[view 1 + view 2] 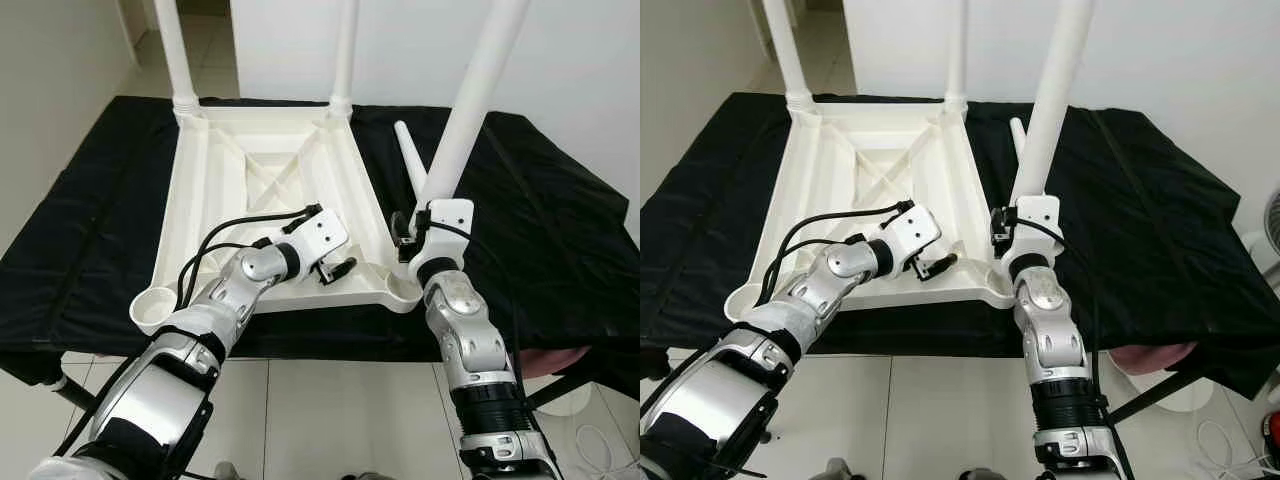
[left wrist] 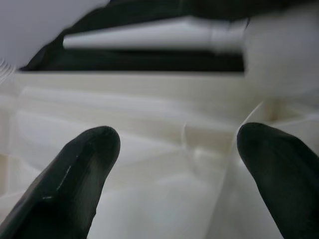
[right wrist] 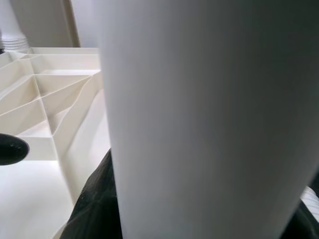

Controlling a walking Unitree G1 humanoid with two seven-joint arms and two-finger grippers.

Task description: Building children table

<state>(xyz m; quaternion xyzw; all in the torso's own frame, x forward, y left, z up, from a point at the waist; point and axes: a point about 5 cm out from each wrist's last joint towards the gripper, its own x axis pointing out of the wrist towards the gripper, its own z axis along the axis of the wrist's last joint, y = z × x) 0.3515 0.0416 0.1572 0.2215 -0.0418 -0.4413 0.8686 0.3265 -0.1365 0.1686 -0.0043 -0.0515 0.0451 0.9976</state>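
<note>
The white plastic children's table top (image 1: pixel 270 190) lies upside down on the surface covered with black cloth (image 1: pixel 560 230), and two white round legs (image 1: pixel 176 50) already stand in its far corners. The step in hand, as I judge it, is to seat the third leg in the near right corner socket (image 1: pixel 405 288); the near left corner socket (image 1: pixel 152 305) is still empty.

To do this well, the leg should be brought upright first, because now it leans away to the right, and a tilted leg may jam in the socket. Then it should be pushed down or turned gently while the top is kept from sliding on the cloth.

The left gripper (image 1: pixel 338 268) is low over the ribbed underside of the top, near its front edge. Its jaws are spread wide and hold nothing; in the left wrist view the two black fingertips (image 2: pixel 75 179) stand well apart above the white ribs.

The right gripper (image 1: pixel 408 228) is at the lower part of the tall white plastic leg (image 1: pixel 470 100), just above the corner socket. Its jaws are pinching this leg.

A fourth loose white tapered leg (image 1: pixel 410 155) lies on the cloth just beside the right edge of the top.
</note>
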